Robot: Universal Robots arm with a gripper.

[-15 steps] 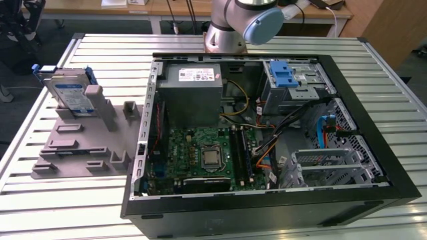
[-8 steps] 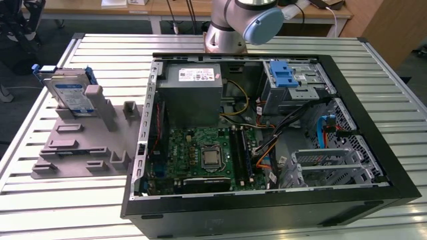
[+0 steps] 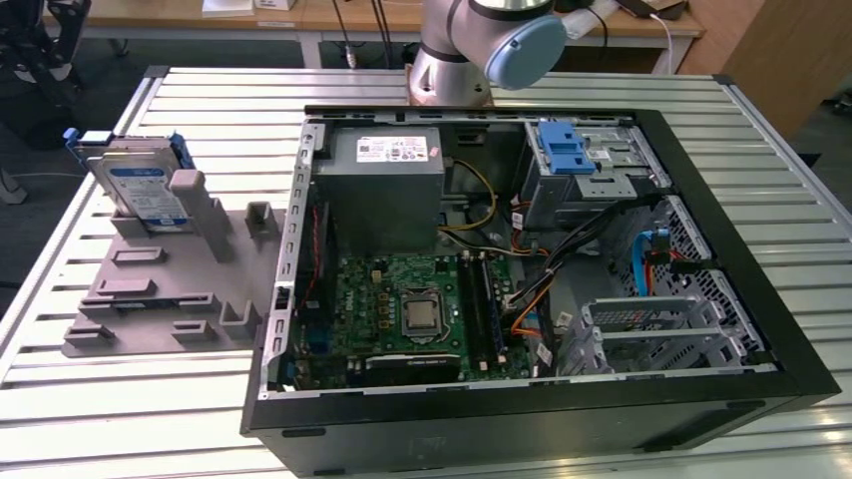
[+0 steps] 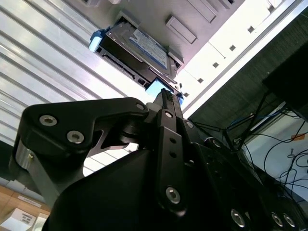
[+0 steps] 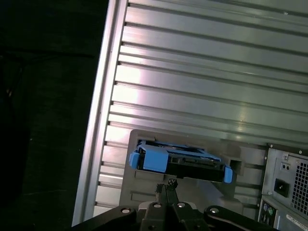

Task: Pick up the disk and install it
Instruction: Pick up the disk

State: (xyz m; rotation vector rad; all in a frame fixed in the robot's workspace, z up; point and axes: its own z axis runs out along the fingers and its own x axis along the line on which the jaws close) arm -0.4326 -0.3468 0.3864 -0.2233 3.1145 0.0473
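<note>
The disk [image 3: 140,185] stands on edge in a grey fixture [image 3: 160,289] at the exterior view's left, a silver drive with a white-and-blue label in a blue plastic frame. Both wrist views show the disk [image 4: 137,48] [image 5: 180,161] still seated in the fixture. My gripper [image 5: 166,186] hangs some way off from it with its thin fingertips [image 4: 164,96] pressed together and nothing between them. It touches nothing.
An open black computer case [image 3: 745,249] lies on the slatted aluminium table [image 3: 200,90], to the exterior view's right of the fixture. Inside are a motherboard [image 3: 413,309], a power supply [image 3: 386,190] and a drive cage with a blue latch [image 3: 566,150]. The arm's base [image 3: 446,70] stands behind the case.
</note>
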